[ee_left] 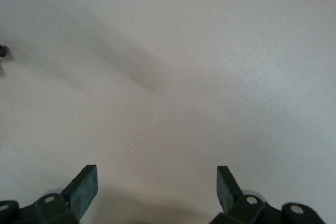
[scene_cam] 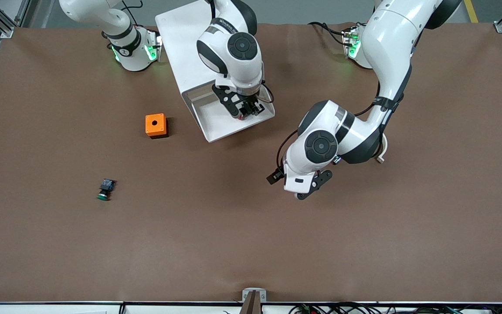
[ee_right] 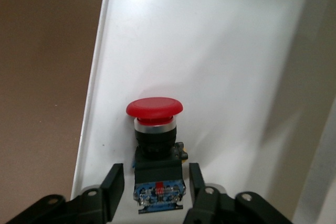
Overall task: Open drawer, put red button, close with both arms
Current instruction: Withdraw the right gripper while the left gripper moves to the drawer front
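Front view: large white box-shaped cabinet (scene_cam: 181, 39) with a smooth, matte top, standing toward the robots' end of a brown, cloth-like tabletop (scene_cam: 190, 240). Uppermost shallow white tray drawer (scene_cam: 209, 135) pulled out toward the front camera, thin-walled, floor plain and glossy. Lower drawers hidden beneath it. Right gripper (scene_cam: 247, 110) down inside the open drawer, covering its contents from this angle.

Right wrist view: small push button with a round, domed red cap, metal collar and black-and-blue body (ee_right: 155, 107) in the drawer, close beside one side wall. Right gripper's black fingers (ee_right: 115, 179) spread on either side of the button's body, with a narrow gap on each side, so released rather than clamped. Lower edge of the button body in full view between the fingers. Lying flat or propped: cannot tell.

Left wrist view: left gripper (ee_left: 156, 177) with flat black fingers (ee_left: 84, 182) wide apart, nothing between them, over bare tabletop with only soft shadows across it. Left arm waiting near the middle of the tabletop, just beside the cabinet.

Elsewhere in the front view: orange square plastic box with a round hole in its top (scene_cam: 155, 124) beside the drawer, toward the right arm's end. Small green-capped push button (scene_cam: 104, 190) on its side, nearer the front camera than the box; its body detail too small to make out.
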